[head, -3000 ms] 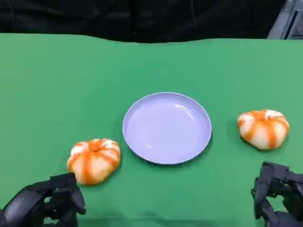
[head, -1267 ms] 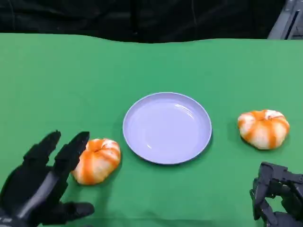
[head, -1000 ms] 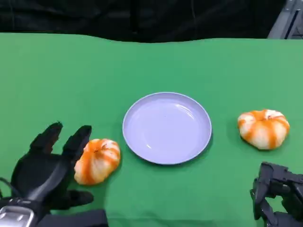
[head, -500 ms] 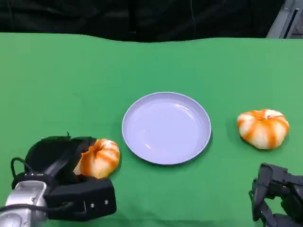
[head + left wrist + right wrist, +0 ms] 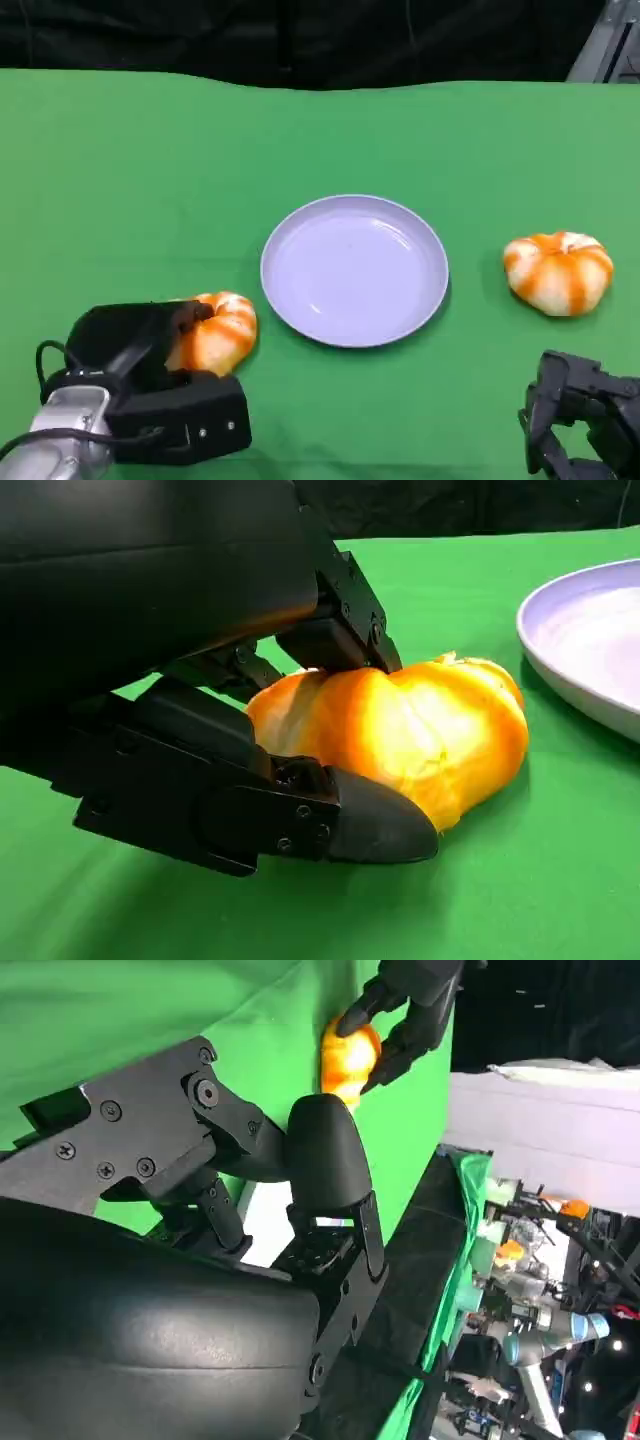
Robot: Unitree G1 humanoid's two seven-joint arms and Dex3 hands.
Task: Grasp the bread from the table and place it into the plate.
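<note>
Two orange-and-white bread rolls and one lilac plate (image 5: 354,270) lie on the green table (image 5: 320,140). From the plate, the near bread (image 5: 218,330) sits at about eight o'clock, close to the rim but apart from it; the far bread (image 5: 558,271) lies at three o'clock, well apart. The left hand (image 5: 135,350) is open around the near bread, fingers (image 5: 340,630) over its top and thumb along its side, with the roll on the cloth. The right hand (image 5: 580,420), at five o'clock, has its fingers curled in on nothing.
</note>
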